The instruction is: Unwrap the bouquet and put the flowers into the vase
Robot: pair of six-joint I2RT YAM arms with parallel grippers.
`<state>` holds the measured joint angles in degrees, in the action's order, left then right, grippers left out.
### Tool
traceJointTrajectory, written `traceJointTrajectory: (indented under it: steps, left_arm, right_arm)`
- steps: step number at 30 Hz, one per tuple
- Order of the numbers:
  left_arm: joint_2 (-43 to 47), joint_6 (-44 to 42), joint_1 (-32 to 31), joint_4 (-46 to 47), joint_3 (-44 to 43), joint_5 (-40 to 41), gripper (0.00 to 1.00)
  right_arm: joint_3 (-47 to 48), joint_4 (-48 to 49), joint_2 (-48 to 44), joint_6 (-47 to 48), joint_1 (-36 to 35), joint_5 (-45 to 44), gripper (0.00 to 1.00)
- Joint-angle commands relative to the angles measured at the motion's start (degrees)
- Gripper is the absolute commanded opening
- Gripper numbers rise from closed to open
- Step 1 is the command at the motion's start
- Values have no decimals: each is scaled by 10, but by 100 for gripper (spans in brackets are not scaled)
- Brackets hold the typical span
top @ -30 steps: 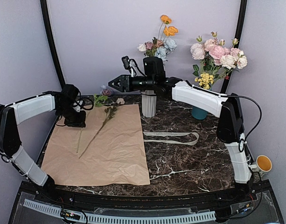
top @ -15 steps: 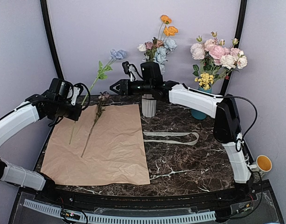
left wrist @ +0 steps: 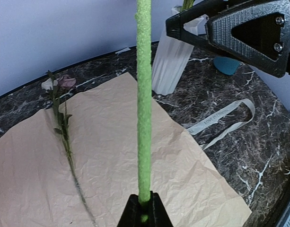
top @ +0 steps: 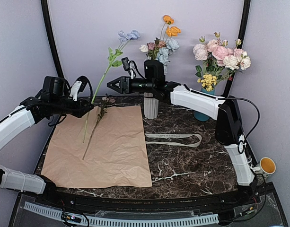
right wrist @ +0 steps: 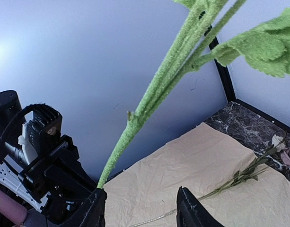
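Left gripper (top: pixel 89 108) was clamped low on the pale blue flower (top: pixel 127 35), tilted above the kraft paper (top: pixel 116 151) | right gripper (top: pixel 111 84) stood jaws apart beside its stem | white ribbed vase (top: pixel 151 109) stood close behind | flower looked light, whippy, top-heavy: best taken mid-stem

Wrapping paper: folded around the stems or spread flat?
Spread flat: the kraft paper lies open on the table, with one loose stem lying on it.
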<state>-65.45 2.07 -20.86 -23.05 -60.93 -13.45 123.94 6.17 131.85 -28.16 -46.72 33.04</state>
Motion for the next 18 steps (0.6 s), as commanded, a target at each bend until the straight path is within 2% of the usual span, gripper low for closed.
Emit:
traceJointTrajectory:
  steps: [1,9,18]
  left_arm:
    - [-2,11,0,50,-13,-105,0]
    - [-21,8,0,66,-28,-144,0]
    - [-32,11,-1,78,-28,-169,0]
  right_arm:
    - [23,69,-12,-11,-3,53,49]
    - [35,73,-19,-5,-4,61,43]
    - [64,77,-11,-5,-5,72,25]
